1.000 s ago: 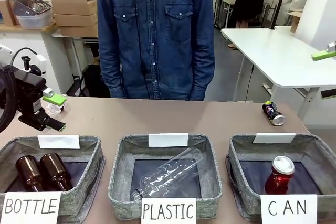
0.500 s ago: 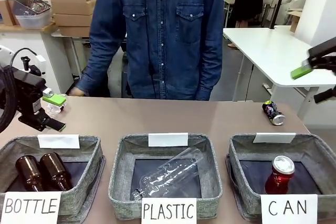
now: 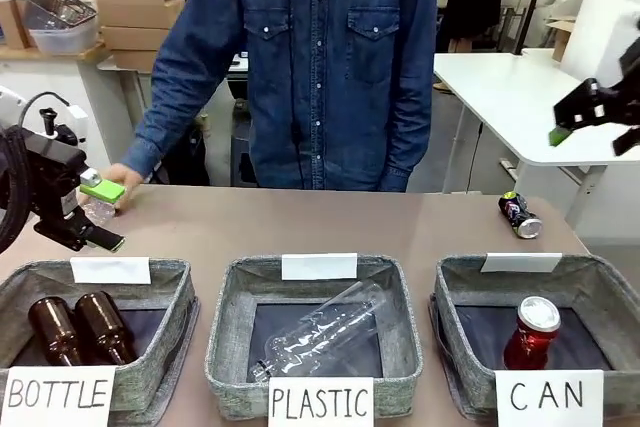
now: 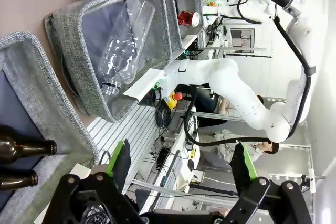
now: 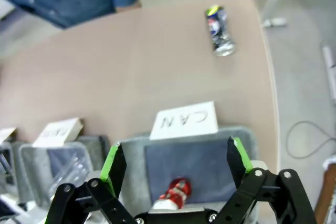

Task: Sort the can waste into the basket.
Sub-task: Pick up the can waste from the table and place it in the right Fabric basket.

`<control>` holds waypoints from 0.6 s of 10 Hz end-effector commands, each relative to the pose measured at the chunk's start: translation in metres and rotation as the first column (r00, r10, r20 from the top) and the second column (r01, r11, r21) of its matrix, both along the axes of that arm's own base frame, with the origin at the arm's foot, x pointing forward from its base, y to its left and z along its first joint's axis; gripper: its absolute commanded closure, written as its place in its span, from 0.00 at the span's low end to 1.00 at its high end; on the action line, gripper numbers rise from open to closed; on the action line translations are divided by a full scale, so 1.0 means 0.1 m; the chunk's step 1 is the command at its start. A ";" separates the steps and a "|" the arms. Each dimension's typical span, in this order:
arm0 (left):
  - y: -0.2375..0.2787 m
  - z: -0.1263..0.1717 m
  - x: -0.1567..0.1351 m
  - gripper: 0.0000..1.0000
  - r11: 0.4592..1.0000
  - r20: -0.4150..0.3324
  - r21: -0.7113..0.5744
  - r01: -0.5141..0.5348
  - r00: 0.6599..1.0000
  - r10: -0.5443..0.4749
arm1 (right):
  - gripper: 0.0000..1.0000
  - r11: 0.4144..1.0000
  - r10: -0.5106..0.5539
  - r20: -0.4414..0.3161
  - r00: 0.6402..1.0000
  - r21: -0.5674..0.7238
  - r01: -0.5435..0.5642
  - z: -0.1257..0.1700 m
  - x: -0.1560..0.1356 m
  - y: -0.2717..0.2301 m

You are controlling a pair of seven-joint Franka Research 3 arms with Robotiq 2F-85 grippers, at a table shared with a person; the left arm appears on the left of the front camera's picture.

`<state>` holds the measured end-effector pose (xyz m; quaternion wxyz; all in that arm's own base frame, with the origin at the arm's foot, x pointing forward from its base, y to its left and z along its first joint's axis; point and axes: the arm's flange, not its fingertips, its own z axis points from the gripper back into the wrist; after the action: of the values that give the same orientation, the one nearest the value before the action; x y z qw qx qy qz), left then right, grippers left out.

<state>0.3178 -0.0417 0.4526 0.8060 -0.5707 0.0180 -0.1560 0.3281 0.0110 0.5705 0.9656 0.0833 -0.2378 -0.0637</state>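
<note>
**Log:** What is in the baskets?

**Op:** The CAN basket [image 3: 460, 287] holds the red can [image 3: 530, 335], standing with its silver top up, toward my side. The PLASTIC basket [image 3: 225, 317] holds two clear bottles [image 3: 320, 337], lying slantwise. The BOTTLE basket [image 3: 170, 287] holds two brown bottles [image 3: 80, 327], lying side by side.

**Log:** And the second can?

**Op:** The black can [image 3: 521, 215] lies on its side on the table [image 3: 300, 222], at the far right corner. It is beyond the CAN basket and well apart from it.

**Log:** Grippers?

**Op:** My right gripper [image 5: 177, 153] hangs high over the table's right side, looking down on the CAN basket. Its fingers are spread wide with nothing between them. My left gripper [image 4: 181, 156] sits at the table's left edge, beyond the BOTTLE basket, also spread wide and empty. A person's hand [image 3: 122, 178] rests on the table just behind it. There is something clear beside the pads; I can't tell what it is from the front view.
</note>
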 end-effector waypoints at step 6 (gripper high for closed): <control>-0.02 -0.03 -0.10 0.00 1.000 -0.010 -0.006 -0.006 1.000 0.006 | 0.00 0.980 -0.154 0.100 0.983 -0.109 0.165 -0.91 1.29 -0.59</control>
<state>0.3177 -0.0418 0.4524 0.8058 -0.5710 0.0183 -0.1559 0.4288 -0.0453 0.4906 0.9480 0.0061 -0.2973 -0.1133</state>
